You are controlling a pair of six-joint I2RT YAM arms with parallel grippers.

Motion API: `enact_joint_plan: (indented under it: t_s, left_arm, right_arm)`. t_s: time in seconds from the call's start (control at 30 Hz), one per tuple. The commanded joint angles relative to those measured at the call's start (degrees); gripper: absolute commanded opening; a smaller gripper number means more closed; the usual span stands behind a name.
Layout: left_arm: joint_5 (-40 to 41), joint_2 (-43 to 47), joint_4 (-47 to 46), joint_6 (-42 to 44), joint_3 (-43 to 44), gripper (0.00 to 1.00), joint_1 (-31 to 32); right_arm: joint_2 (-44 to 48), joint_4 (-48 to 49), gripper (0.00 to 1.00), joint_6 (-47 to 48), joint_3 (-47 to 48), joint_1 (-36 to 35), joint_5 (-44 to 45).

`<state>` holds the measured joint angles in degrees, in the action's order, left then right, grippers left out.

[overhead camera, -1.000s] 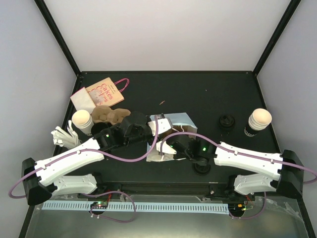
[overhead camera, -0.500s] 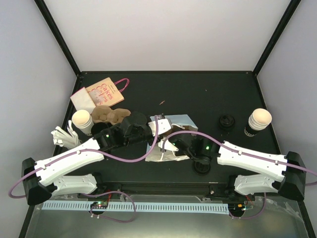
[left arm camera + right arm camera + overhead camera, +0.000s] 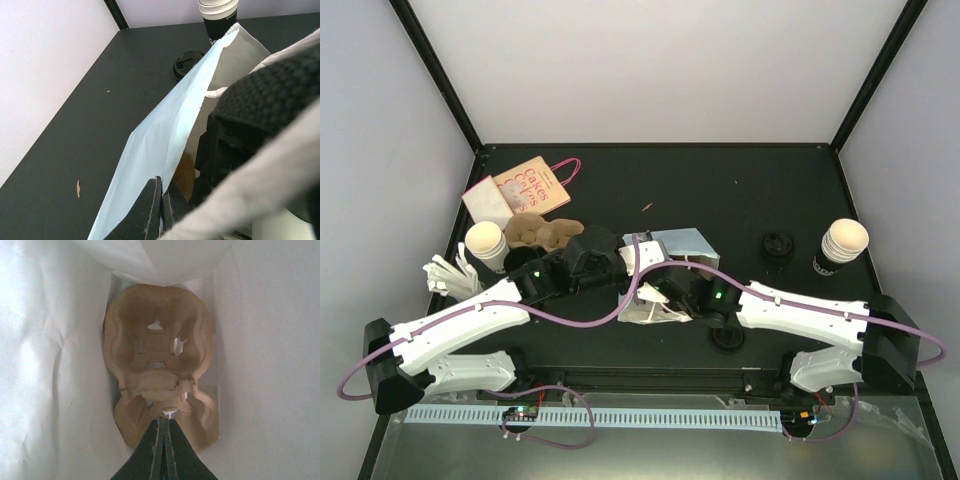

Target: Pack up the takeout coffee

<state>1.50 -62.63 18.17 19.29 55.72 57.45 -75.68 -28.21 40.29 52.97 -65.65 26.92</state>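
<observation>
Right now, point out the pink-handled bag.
Top view, far left: the pink-handled bag lies flat near the back corner, just behind the brown cup tray.

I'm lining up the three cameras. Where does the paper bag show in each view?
Top external: paper bag mid-frame, ahead of both arms.
Left wrist: its pale-blue wall runs diagonally from bottom centre to upper right, pinched by the left gripper.
Right wrist: its white inside fills the frame, cardboard carrier within.
Shared landmark: black-sleeved cup, also at the left wrist view's top edge; not in the right wrist view.
</observation>
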Motion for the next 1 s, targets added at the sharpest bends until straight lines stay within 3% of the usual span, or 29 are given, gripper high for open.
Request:
enact_joint_plan:
  t_s: [0.0,0.6,0.97]
  left_arm:
    - [-2.14,1.24,-2.37,-0.83,0.79,0.02,0.56]
    - [-0.96,1.46,-2.56,-1.53,1.05,0.02,0.52]
    - [0.99,-0.38,-1.39,-2.84,2.82,0.02,0.56]
  right_arm:
    - [-2.52,1.18,0.01,0.63,-1.55,0.78,0.82]
    - [-2.46,-0.38,0.01,0.9,-2.41,0.04,-3.85]
    - [-2.41,-0.96,0.01,-1.47,-3.65,-2.39,-2.05]
